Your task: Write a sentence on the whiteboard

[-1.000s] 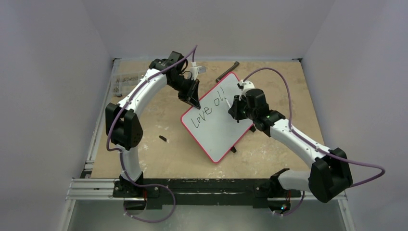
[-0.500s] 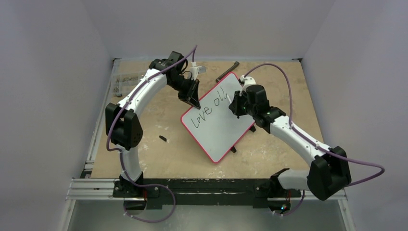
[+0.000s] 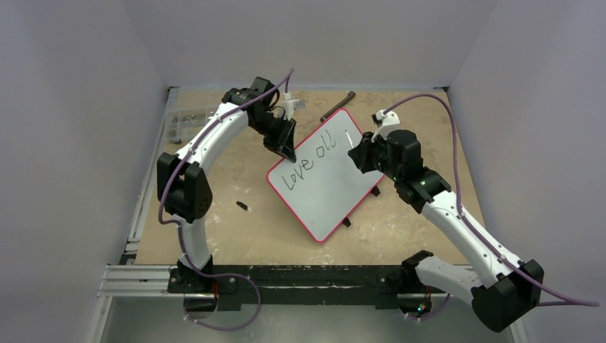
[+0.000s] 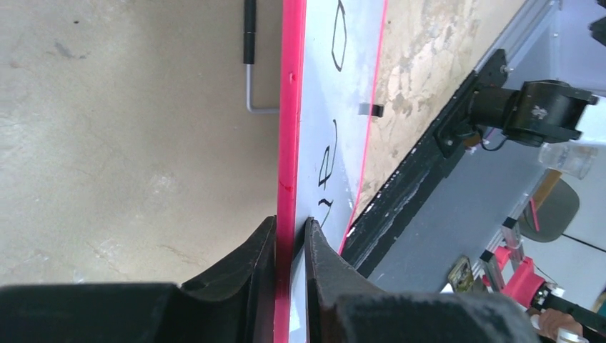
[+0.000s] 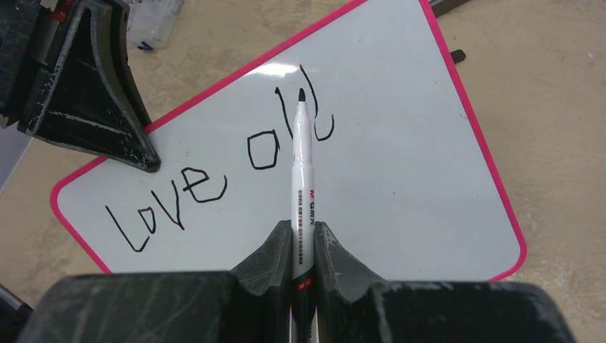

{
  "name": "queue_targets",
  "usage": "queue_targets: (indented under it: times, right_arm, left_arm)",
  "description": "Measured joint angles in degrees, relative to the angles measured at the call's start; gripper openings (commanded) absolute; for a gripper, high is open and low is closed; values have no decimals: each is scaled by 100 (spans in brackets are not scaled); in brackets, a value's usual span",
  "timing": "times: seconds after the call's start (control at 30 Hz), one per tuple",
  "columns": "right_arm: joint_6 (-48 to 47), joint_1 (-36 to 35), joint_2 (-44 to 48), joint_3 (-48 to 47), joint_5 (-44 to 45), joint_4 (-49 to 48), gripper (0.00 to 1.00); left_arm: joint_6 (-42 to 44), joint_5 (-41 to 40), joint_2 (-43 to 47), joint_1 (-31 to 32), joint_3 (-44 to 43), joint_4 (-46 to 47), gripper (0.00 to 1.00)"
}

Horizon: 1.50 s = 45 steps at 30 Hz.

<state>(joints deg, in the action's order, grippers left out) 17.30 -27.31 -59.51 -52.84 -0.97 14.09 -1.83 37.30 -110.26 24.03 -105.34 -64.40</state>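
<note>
Whiteboard (image 3: 325, 193) lay askew on the desk (image 3: 214, 214) between the two tools. Left tool (image 4: 291, 223) was pinched on its red rim, one finger on each side. Right tool (image 5: 304, 232) stayed clamped on the marker (image 5: 303, 171). Over the last second the sentence (image 5: 214, 179) gained its second "l" and read "Love all". Right tool had then drawn back toward its own side, and the marker tip ahead of its fingers looked lifted over that last stroke. First line probably done; "around you" not yet written, and the whiteboard near that tool was blank.
</note>
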Motion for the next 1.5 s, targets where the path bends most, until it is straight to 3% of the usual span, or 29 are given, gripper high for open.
queue_targets:
  times: [0.57,1.5]
  right_arm:
    - [9,0,98,7,-181,173,0]
    - [2,0,-33,59,-614,96,0]
  left_arm:
    - [105,-614,-68,0,24,33,27]
    - [-50,-553,133,-35,24,210,63]
